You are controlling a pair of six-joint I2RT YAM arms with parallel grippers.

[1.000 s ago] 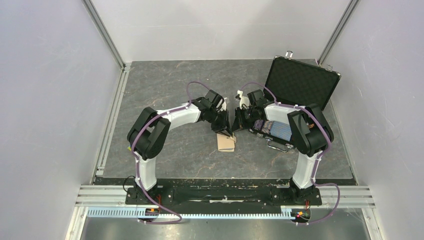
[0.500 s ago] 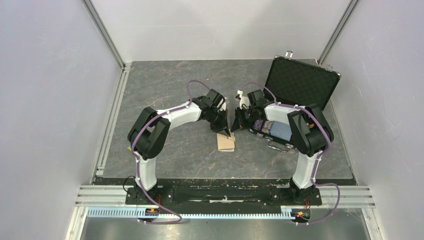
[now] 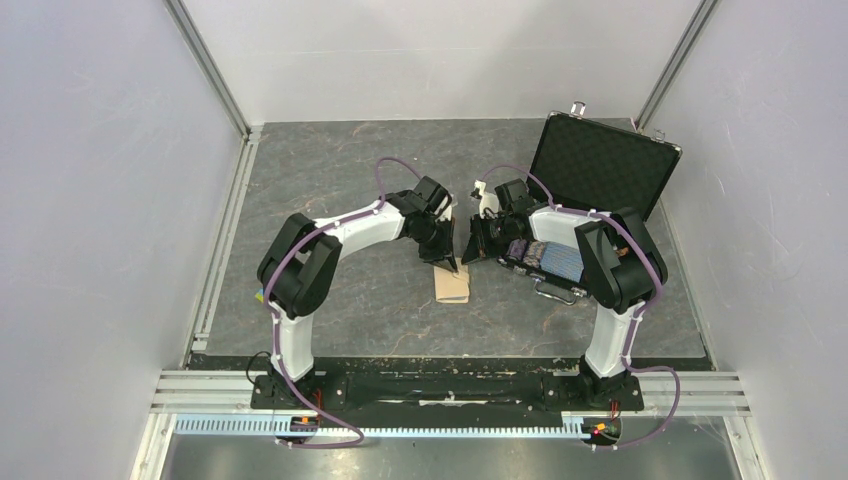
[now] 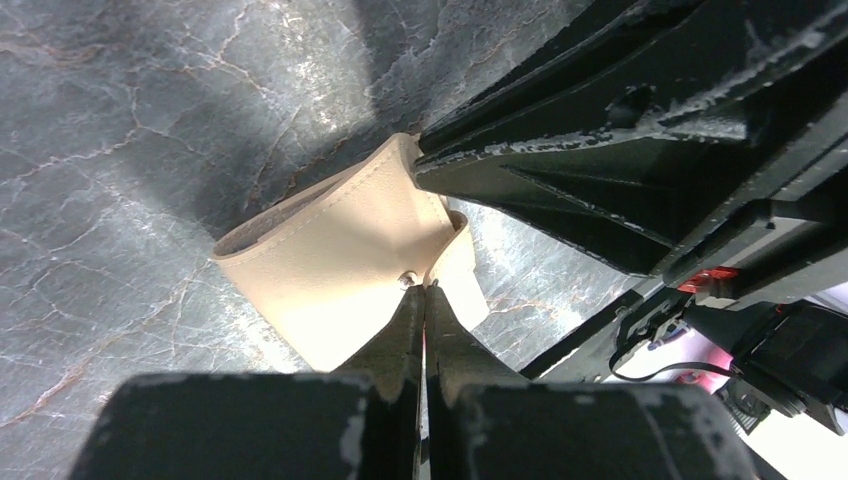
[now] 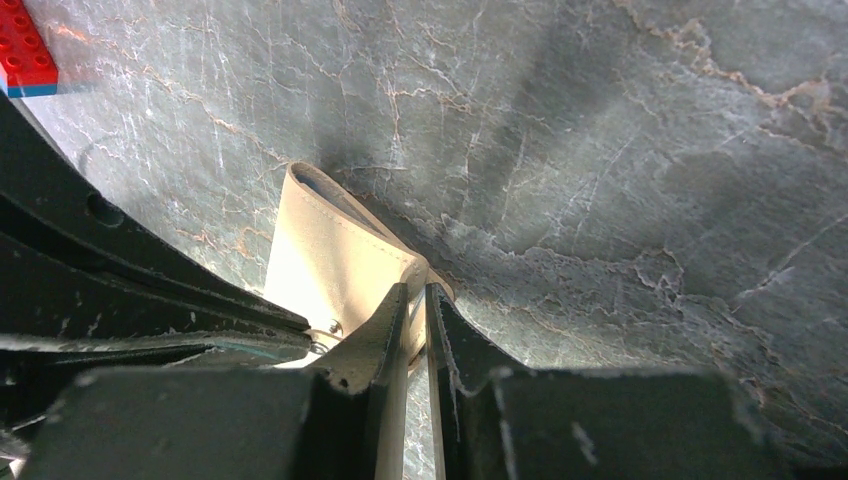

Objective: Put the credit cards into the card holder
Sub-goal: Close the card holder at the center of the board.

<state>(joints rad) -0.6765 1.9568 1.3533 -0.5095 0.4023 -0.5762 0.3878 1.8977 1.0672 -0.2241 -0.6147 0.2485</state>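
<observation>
The tan card holder (image 3: 452, 287) lies folded on the grey table between the two arms. In the left wrist view the card holder (image 4: 335, 262) fills the middle, with its snap tab (image 4: 463, 277) sticking out to the right. My left gripper (image 4: 426, 291) is shut, and its tips touch the wallet at the metal snap; I see nothing pinched between them. My right gripper (image 5: 418, 296) is almost shut, with the tan edge of the card holder (image 5: 330, 258) caught between its tips. Both grippers (image 3: 462, 255) meet over the wallet's far end. No credit cards show in any view.
An open black case (image 3: 603, 165) stands at the back right, with patterned cloth items in its base under the right arm. A red block (image 5: 22, 42) lies on the table at the top left of the right wrist view. Metal rails border the table.
The left gripper's fingers have closed fully at the wallet's snap, and the left arm has shifted slightly. The right arm and the wallet have stayed put.
</observation>
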